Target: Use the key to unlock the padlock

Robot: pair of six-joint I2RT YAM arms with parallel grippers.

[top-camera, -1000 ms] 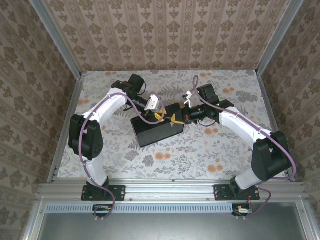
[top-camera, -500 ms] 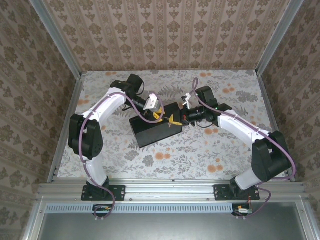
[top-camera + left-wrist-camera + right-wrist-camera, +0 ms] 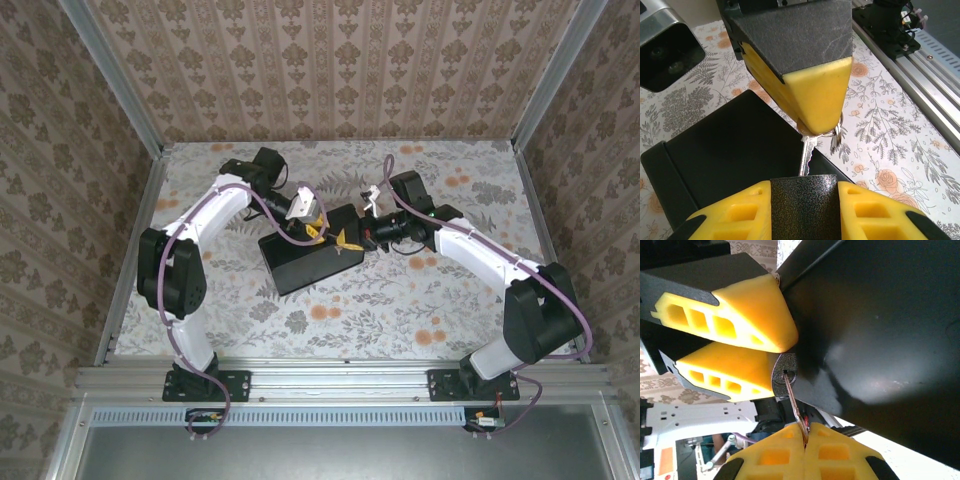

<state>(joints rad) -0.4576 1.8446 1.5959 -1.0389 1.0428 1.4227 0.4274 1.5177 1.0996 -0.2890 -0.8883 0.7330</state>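
The padlock (image 3: 802,210) is a small dark, grainy block pinched between the yellow fingers (image 3: 735,212) of my left gripper (image 3: 802,186), which is shut on it. It hangs over the right half of the black box (image 3: 305,262). The key (image 3: 795,407) is a thin metal sliver clamped in my right gripper (image 3: 805,432), which is shut on its head. The key's tip sits in the keyhole on the padlock's end face (image 3: 783,371). In the left wrist view the key's toothed blade (image 3: 805,155) runs down into the padlock, and a small ring (image 3: 836,134) hangs from its head. From above, both grippers (image 3: 316,230) (image 3: 350,240) meet over the box's right half.
The black box (image 3: 880,330) lies on a cloth printed with flowers (image 3: 420,300). Aluminium rails (image 3: 920,80) border the table, and patterned walls (image 3: 330,70) close in three sides. Both arms reach inward over the box.
The right gripper has edged a little to the left, toward the left gripper, with the key in it. The left arm has barely moved.
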